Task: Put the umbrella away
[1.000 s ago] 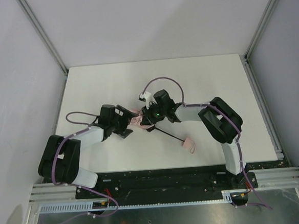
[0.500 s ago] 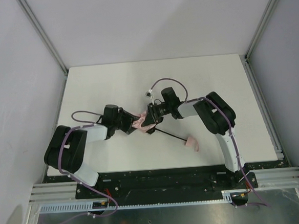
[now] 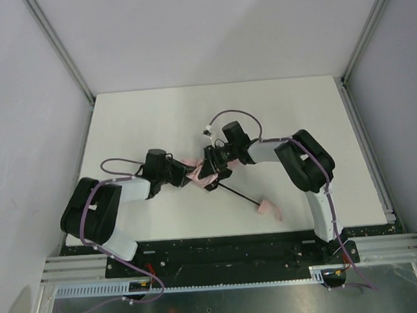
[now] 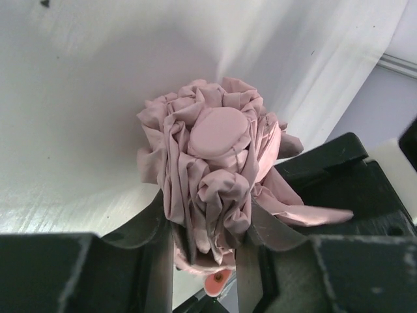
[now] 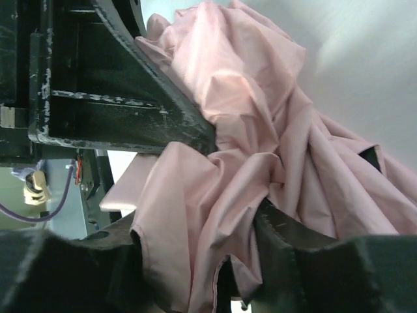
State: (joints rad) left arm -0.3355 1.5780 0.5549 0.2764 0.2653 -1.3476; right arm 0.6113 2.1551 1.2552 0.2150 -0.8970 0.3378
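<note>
The umbrella point(image 3: 195, 173) lies mid-table as a crumpled pale pink bundle, squeezed between both grippers. Its thin black shaft point(image 3: 236, 195) runs toward the near right and ends at the small pink handle point(image 3: 267, 208). My left gripper point(image 3: 183, 174) comes in from the left. In the left wrist view it point(image 4: 205, 228) is shut on the bunched fabric, below the round pink cap point(image 4: 218, 130). My right gripper point(image 3: 208, 174) comes in from the right. In the right wrist view it point(image 5: 202, 248) stands open, with loose folds of fabric point(image 5: 260, 130) hanging between its fingers.
The white table point(image 3: 156, 117) is boxed in by grey walls and metal posts. A black base rail point(image 3: 222, 249) runs along the near edge. A purple cable point(image 3: 227, 113) loops over the right wrist. The left gripper's black finger point(image 5: 130, 98) fills the upper left of the right wrist view.
The left arm has moved in and its jaws have shut on the pink bundle. The right gripper's jaws have widened. The handle end has shifted slightly toward the near edge.
</note>
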